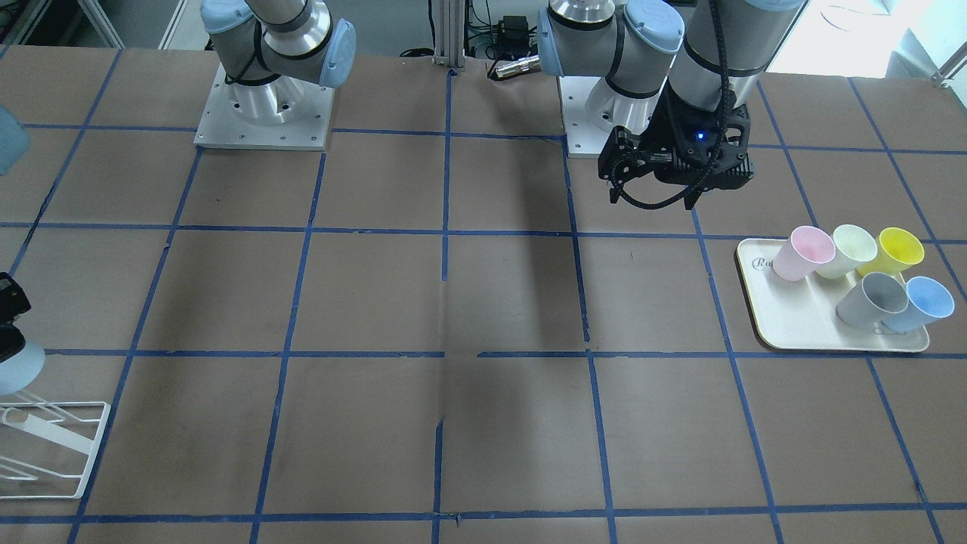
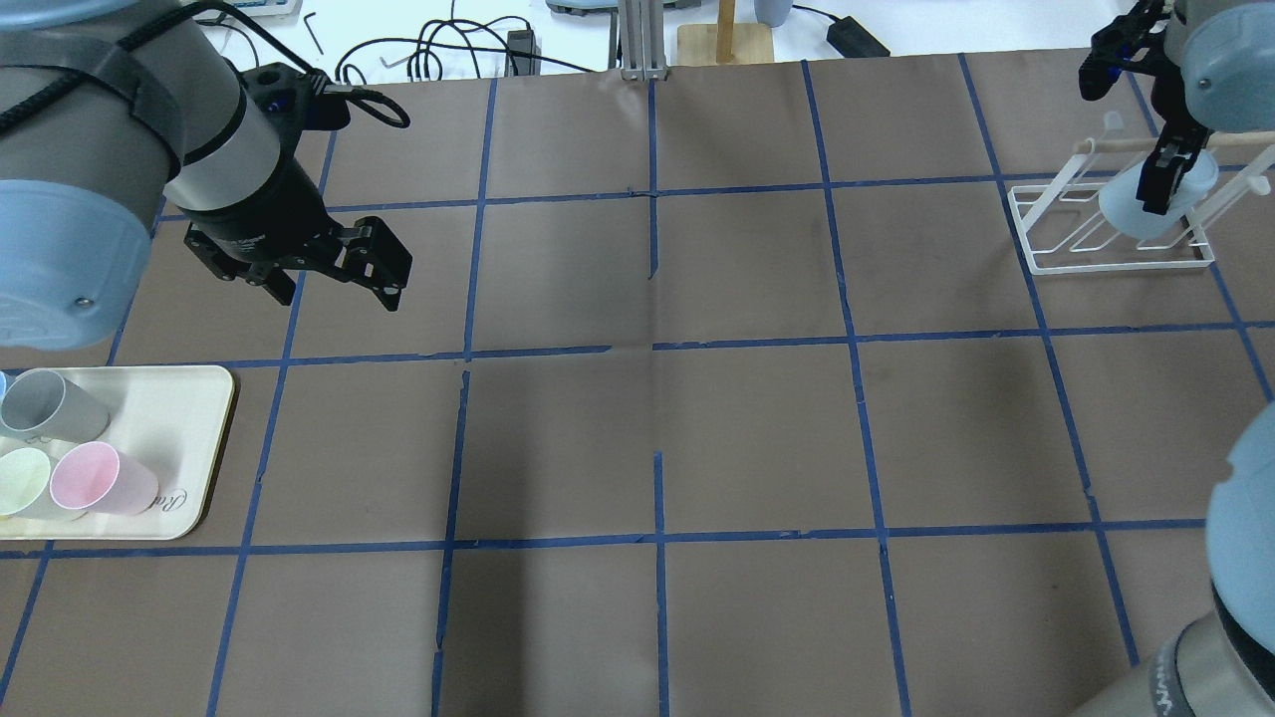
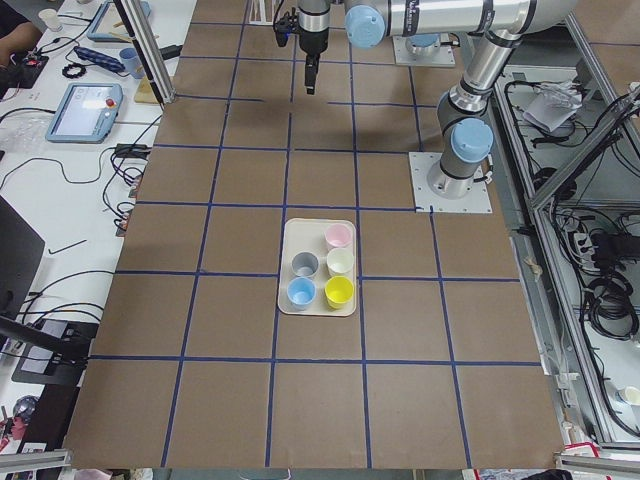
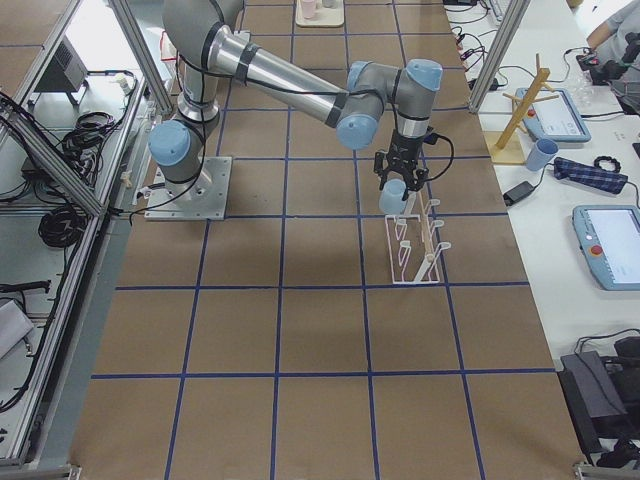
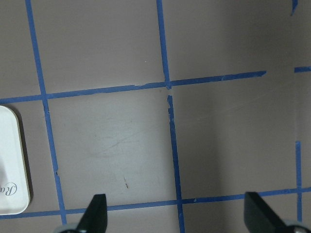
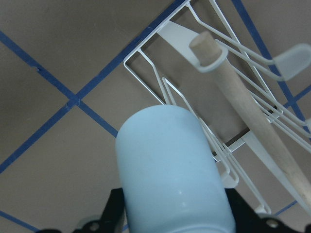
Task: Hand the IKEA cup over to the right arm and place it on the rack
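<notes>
My right gripper (image 2: 1167,177) is shut on the pale blue IKEA cup (image 2: 1146,204) and holds it by the rim end, closed base pointing down and away from the gripper. The cup (image 6: 167,170) hangs just over the white wire rack (image 2: 1071,261), beside the rack's wooden peg (image 6: 252,121); I cannot tell if it touches the wires. In the front view the cup (image 1: 16,369) and rack (image 1: 72,453) sit at the left edge. My left gripper (image 2: 344,264) is open and empty, high over the table; its fingertips (image 5: 97,213) frame bare table.
A cream tray (image 1: 793,325) at the robot's left holds several cups: pink (image 1: 802,253), pale green, yellow, grey (image 1: 872,300) and deeper blue (image 1: 920,304). Brown table with a blue tape grid (image 2: 653,349). Cables and a wooden stand (image 2: 725,40) lie beyond the far edge.
</notes>
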